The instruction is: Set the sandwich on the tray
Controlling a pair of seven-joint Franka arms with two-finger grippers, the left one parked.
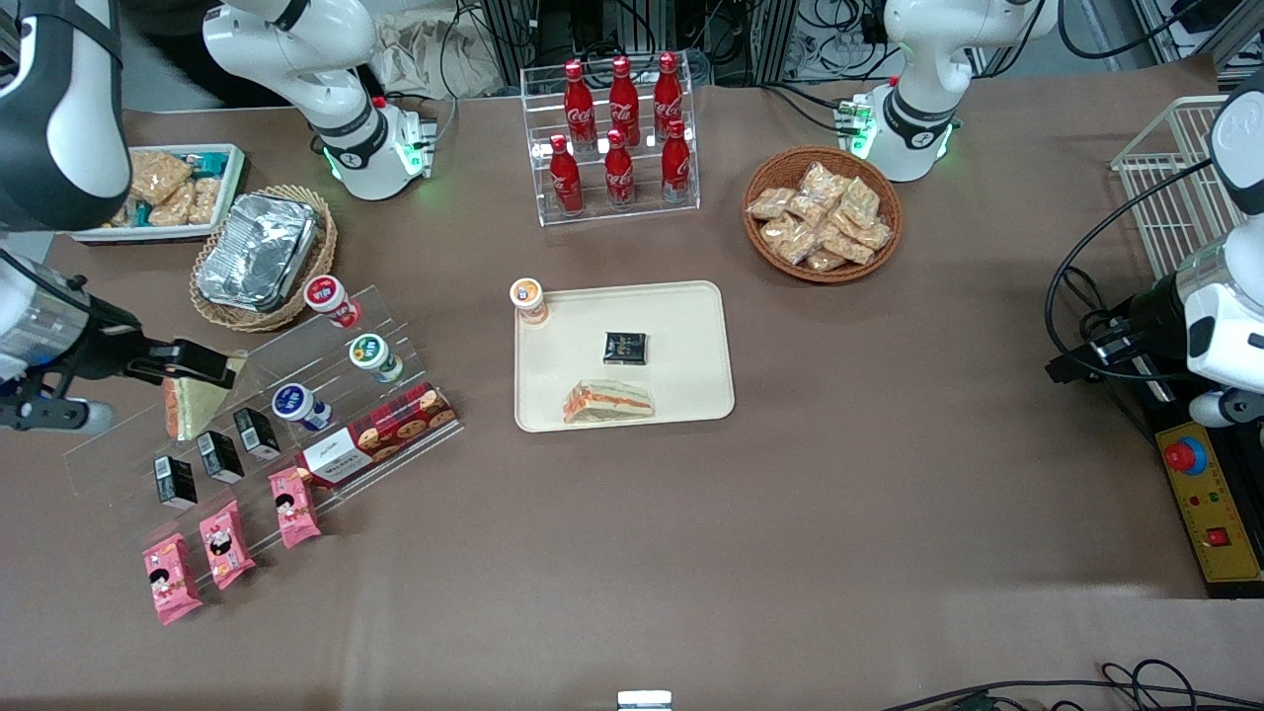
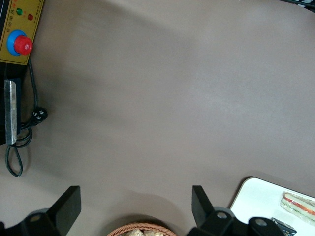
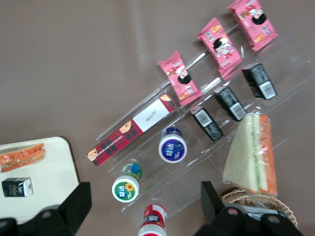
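A wrapped triangular sandwich point(image 1: 186, 407) with orange and green filling stands on the clear acrylic step stand point(image 1: 267, 415) toward the working arm's end of the table. It also shows in the right wrist view point(image 3: 252, 156). My right gripper point(image 1: 209, 367) hovers high above it, open and empty point(image 3: 145, 199); the sandwich lies outside one black fingertip point(image 3: 210, 195). A second, like sandwich point(image 1: 609, 402) lies on the cream tray point(image 1: 691, 385) at mid-table, at the tray's edge nearest the front camera. The tray also shows in the right wrist view point(image 3: 56, 162).
The stand holds small cups point(image 1: 374, 356), black cartons point(image 1: 219, 456), pink packets point(image 1: 226, 543) and a plaid cookie box point(image 1: 380, 434). A basket of foil containers point(image 1: 259, 249) and a white snack bin point(image 1: 163, 190) are nearby. A black packet point(image 1: 625, 348) lies on the tray, an orange-lidded cup point(image 1: 529, 299) beside it.
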